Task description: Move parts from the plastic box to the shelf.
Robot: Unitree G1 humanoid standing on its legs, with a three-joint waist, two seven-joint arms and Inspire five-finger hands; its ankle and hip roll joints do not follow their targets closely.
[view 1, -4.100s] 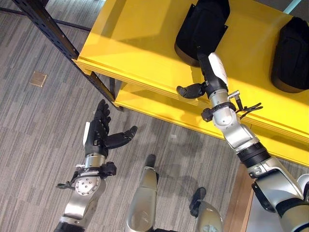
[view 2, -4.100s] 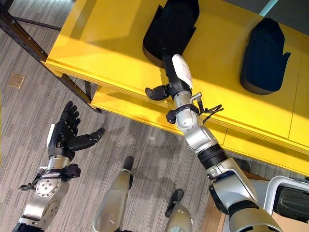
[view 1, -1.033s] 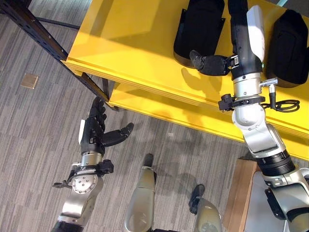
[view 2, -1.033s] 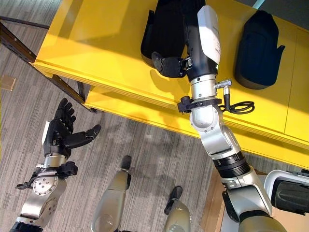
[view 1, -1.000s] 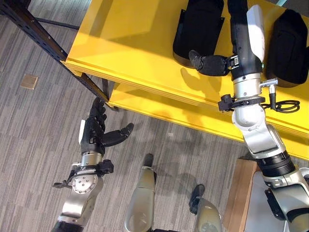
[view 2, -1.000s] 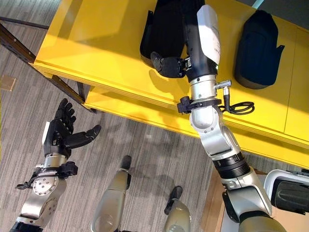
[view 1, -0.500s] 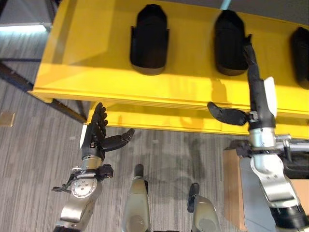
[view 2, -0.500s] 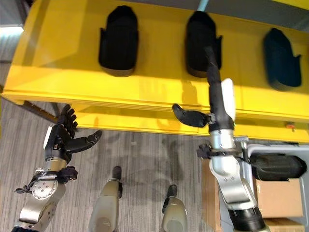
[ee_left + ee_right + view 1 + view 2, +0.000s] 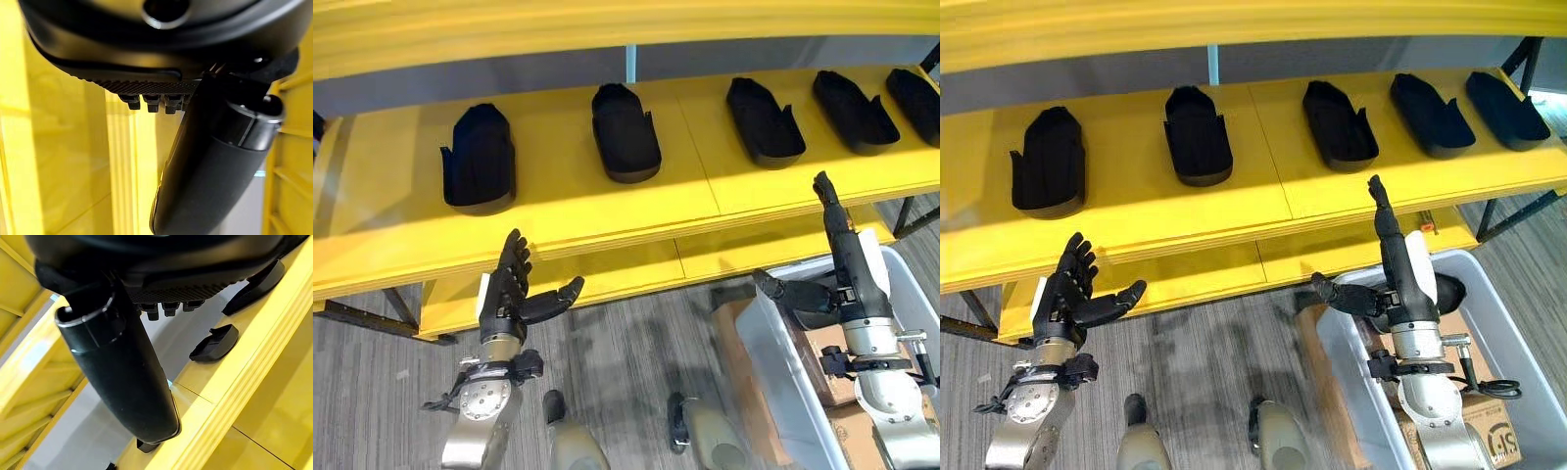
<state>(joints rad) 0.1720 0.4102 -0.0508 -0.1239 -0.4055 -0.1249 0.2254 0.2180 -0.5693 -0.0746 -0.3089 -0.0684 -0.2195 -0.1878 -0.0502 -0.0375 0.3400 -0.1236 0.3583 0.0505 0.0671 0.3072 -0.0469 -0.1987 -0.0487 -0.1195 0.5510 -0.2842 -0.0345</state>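
I count five black parts (image 9: 1197, 135) already lined up on the yellow shelf (image 9: 1263, 201). My right hand (image 9: 1393, 269) hangs spread and empty above the plastic box (image 9: 1489, 392), where another dark part (image 9: 1445, 291) waits. My left hand (image 9: 1072, 290) idles spread, also empty. The cardboard box (image 9: 1494, 431) carries print I can't make out.

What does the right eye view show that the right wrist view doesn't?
Right eye view: the open left hand, the plastic box and a row of five black parts. Right wrist view: the right hand with its straight thumb, from very close. Both: the yellow shelf, some black parts on it and the right hand.
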